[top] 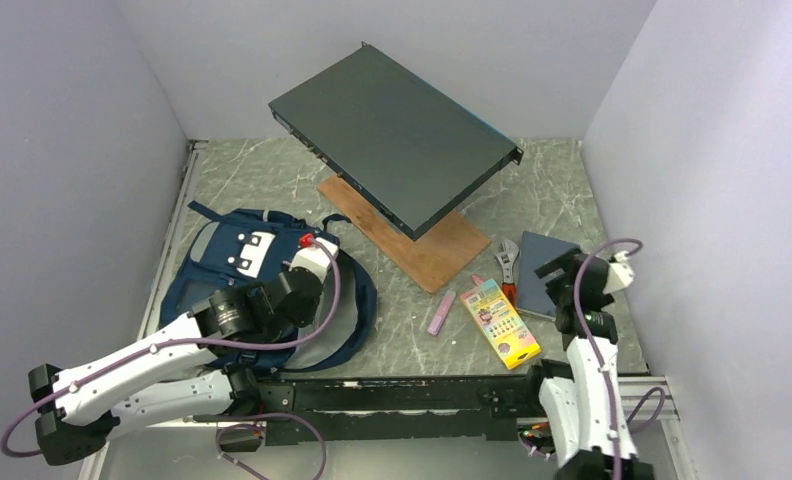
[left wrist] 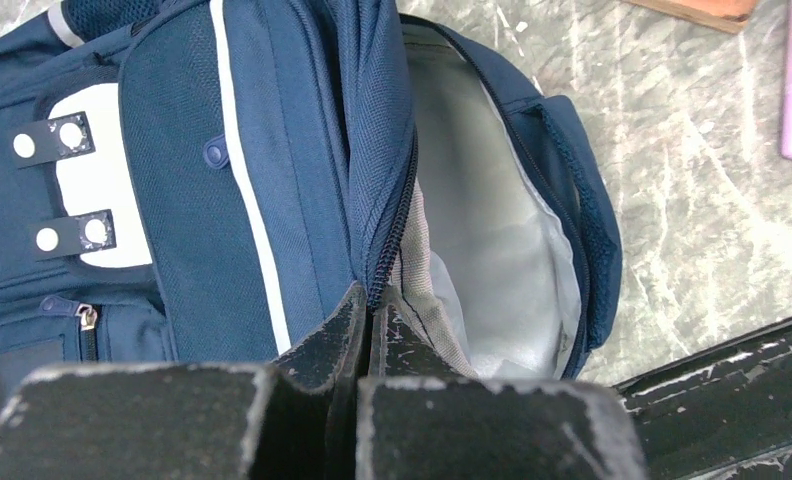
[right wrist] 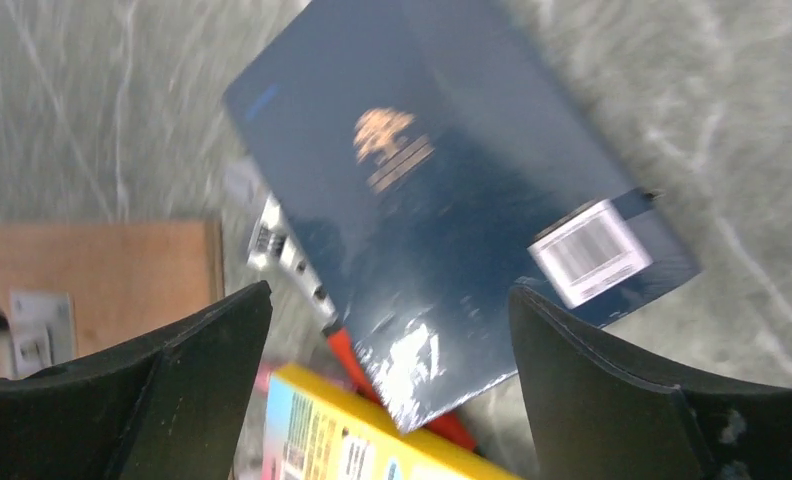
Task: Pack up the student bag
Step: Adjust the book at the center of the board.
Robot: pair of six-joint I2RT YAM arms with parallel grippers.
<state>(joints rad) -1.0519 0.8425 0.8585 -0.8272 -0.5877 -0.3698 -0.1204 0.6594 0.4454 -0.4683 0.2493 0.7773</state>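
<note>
left gripper — pinching zip rim of bag | right gripper — spread over book, right edge of bench, long axis skewed across jaws

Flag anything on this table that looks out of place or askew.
The flat dark equipment case looks tilted, its near corner resting on the wooden board rather than lying flat. An adjustable wrench lies among the school items, partly under the blue book.
</note>
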